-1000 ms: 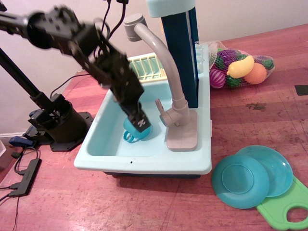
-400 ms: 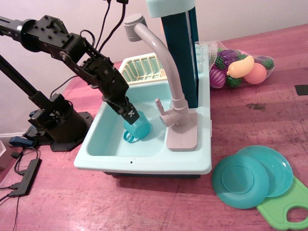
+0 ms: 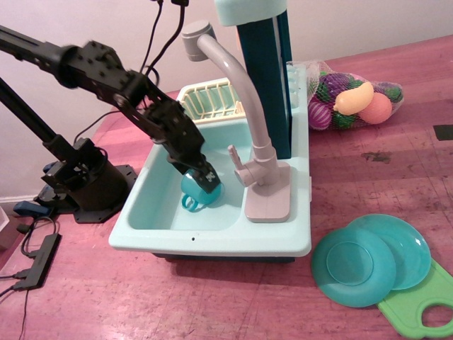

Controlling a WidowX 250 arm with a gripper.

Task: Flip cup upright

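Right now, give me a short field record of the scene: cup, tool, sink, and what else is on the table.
cup: in the sink basin, handle toward the camera, orientation unclear
tool: down on the cup's top, jaw state unclear
sink: light blue toy unit with grey faucet
plates: two, overlapping, right of sink
other: green board, netted bag of toy produce

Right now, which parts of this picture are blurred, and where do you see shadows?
In the only view, observation.image, the robot arm is a little smeared near its upper links, while the gripper by the cup is fairly sharp; the sink throws a dark shadow on the table in front, and the plates look evenly lit, without strong glare.
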